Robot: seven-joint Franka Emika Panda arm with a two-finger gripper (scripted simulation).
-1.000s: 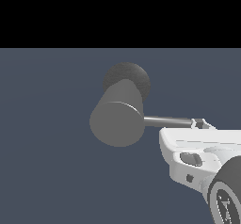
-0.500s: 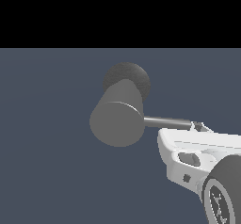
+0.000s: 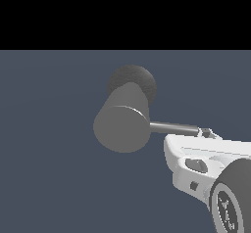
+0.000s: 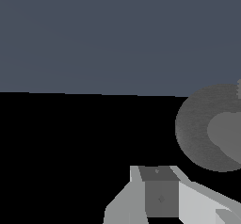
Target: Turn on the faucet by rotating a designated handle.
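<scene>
Flat slate-blue floor (image 3: 49, 178) stretching out to a black backdrop (image 3: 122, 11), grey faucet (image 3: 122, 124) sitting mid-scene, its 1 thin handle (image 3: 172, 127) pointing toward the exterior view's right, gripper (image 3: 206, 131) hovering at the rod's tip, its jaws' state impossible to tell.
</scene>
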